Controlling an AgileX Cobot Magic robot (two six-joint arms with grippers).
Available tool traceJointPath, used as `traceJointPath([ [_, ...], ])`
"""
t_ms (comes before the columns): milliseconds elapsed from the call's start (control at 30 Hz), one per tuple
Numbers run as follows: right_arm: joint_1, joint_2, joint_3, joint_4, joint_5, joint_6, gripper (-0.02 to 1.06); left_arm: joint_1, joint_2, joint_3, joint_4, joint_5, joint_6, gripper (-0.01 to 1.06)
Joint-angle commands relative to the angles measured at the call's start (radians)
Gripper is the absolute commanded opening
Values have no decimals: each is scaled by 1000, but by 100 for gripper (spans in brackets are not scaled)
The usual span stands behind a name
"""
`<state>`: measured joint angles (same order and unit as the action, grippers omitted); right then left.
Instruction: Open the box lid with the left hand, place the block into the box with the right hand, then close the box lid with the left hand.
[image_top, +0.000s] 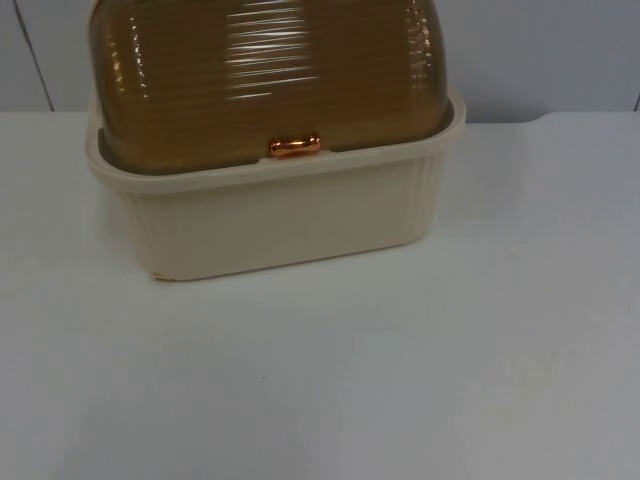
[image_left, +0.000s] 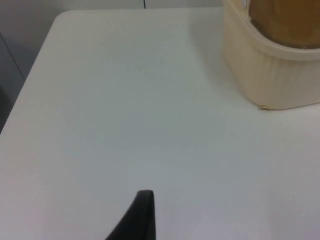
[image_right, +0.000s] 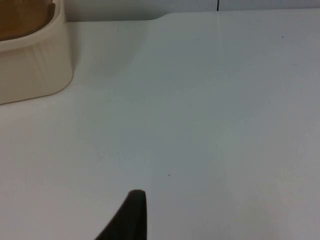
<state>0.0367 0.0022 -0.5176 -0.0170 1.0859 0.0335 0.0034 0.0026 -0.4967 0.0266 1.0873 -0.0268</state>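
The cream ribbed plastic box (image_top: 290, 215) stands at the far side of the white table top (image_top: 400, 380), squarely between the two arms, which I take to be so that the left arm can work the lid while the right one drops something in from the other side. Its translucent amber domed lid (image_top: 270, 70) is down, seated inside the cream rim, so by my reckoning the opening step is not yet done. The lid is ridged in fine horizontal bands and catches the room light near its crown; the box walls below are fluted with soft vertical ribs and rounded corners.

Low on the lid's front edge sits a small shiny copper handle (image_top: 294, 145), facing the open table, the natural thing for a finger to hook.

From the left gripper (image_left: 142, 215) the box lies ahead and off to the right, well apart from the black fingertip, with bare table between. From the right gripper (image_right: 131, 215) the box's corner (image_right: 35, 65) lies ahead and to the left, likewise well apart. Both hover over the table holding nothing that I can see, and I cannot tell how wide either one stands. Both arms seem to be waiting. I can make out no block on the table.
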Motion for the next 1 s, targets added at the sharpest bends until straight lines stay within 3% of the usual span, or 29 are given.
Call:
traceJointPath([
  [0,-4,-2,4,-6,-7,-7,105,-4,-3,4,8,-12,-8,105],
  [967,-4,-2,4,0,-7,-3,105,-4,-3,4,8,-12,-8,105],
])
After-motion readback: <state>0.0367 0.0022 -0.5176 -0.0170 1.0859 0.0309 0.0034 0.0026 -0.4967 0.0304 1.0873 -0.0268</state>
